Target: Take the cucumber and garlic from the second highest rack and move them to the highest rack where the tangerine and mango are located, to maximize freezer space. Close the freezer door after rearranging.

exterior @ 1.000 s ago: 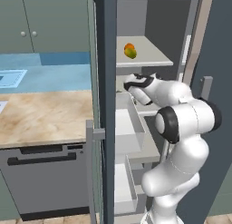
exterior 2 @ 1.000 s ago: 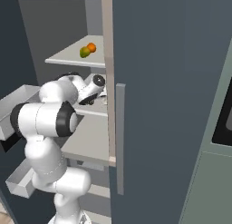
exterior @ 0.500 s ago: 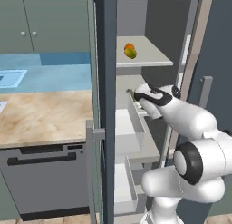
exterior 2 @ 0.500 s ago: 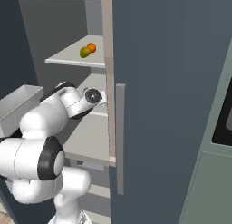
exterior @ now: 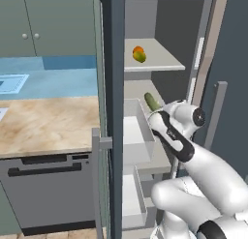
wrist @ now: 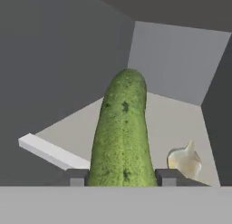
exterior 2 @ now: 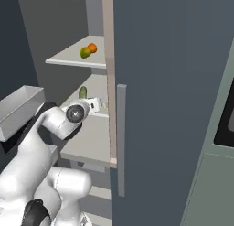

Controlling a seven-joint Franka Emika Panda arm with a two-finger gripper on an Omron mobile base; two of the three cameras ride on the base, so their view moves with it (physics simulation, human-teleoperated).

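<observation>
The green cucumber (wrist: 122, 137) is held in my gripper above the second highest rack (exterior 2: 91, 138), pointing away from me, and also shows at the rack's back (exterior: 152, 101). My gripper (wrist: 122, 177) is closed, one fingertip (wrist: 77, 177) on each side of the cucumber's near end. The white garlic (wrist: 185, 159) sits on the same rack just to the cucumber's right. On the highest rack (exterior: 164, 64) rest the mango (exterior: 139, 55) and the orange tangerine (exterior 2: 92, 47). My arm reaches into the open freezer at rack height.
The freezer door (exterior 2: 173, 106) stands open on the left, the shut right door's handle (exterior 2: 121, 138) close to my arm. A pulled-out white drawer (exterior: 138, 136) lies to the left of my forearm. The freezer's left side panel (exterior: 114, 112) borders a kitchen counter (exterior: 43, 122).
My arm has drawn back along the second highest rack, bringing the cucumber along in the hand. The garlic, mango and tangerine have stayed in place.
</observation>
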